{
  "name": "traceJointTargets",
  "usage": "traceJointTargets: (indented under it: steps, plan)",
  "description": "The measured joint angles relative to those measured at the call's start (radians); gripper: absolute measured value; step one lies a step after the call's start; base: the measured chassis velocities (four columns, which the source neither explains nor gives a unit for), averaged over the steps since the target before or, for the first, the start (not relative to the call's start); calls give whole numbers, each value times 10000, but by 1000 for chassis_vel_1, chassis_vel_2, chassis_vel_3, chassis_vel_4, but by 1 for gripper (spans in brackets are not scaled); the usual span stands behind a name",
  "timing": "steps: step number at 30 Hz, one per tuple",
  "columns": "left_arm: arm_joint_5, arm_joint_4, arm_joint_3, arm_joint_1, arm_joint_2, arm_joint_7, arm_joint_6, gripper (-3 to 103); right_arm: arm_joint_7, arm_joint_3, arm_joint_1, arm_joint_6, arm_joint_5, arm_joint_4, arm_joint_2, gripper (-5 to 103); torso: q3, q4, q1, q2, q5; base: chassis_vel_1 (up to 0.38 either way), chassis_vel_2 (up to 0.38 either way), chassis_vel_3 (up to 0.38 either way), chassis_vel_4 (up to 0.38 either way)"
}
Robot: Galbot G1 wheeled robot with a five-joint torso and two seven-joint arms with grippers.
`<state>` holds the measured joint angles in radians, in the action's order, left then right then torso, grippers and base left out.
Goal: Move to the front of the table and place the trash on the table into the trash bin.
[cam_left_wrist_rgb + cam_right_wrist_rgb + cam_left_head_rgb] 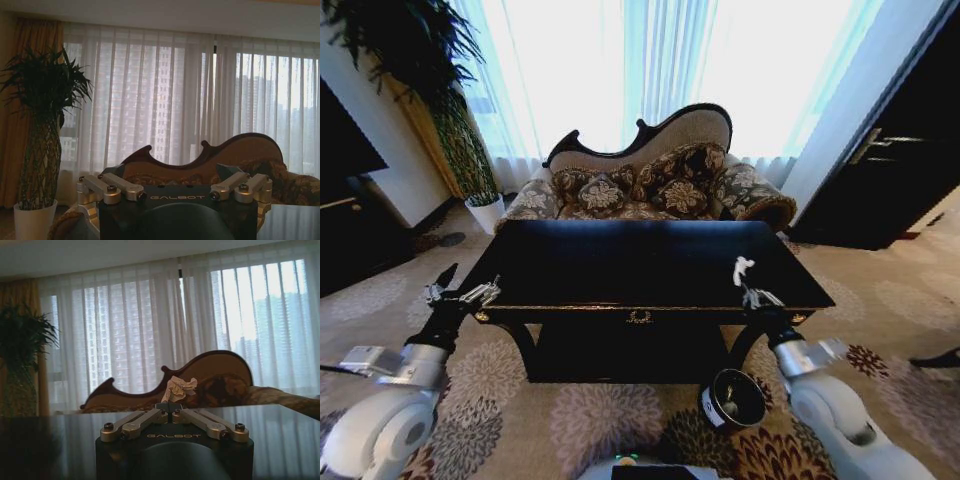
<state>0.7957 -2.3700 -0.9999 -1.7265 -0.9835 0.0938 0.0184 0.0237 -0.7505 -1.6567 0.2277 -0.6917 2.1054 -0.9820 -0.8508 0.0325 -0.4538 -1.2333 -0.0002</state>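
The right gripper [172, 412] pinched a white tissue wad [181, 388] between closed fingers, above the table [650, 262] edge; the trash bin [731, 400] stood below it — carry level, release only above the rim; the left gripper [460, 292] hovered open.

The glossy black table [630, 265] stands on patterned carpet [580, 420] before the sofa [650, 185].

Worktop [620, 265]: glossy black wood w/ gold trim, reflective top. Tissue wad [181, 388] in right end effector [171, 409]: crumpled white paper, rough. End effector fingers [131, 424]: brushed metal; sofa [650, 185]: patterned cloth.
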Motion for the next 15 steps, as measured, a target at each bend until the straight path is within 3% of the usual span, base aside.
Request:
traceJointTargets:
  steps: [6,15]
  plan:
    - [0,0,0,0,0,0,1,100,441,-389,-400,605,101,-737,-627,0,0,0,0,0,-2,0,0,0,0]
    - [0,0,0,0,0,0,0,100,484,-400,-671,1325,437,-2208,-1679,0,0,0,0,0,0,0,0,0,0]
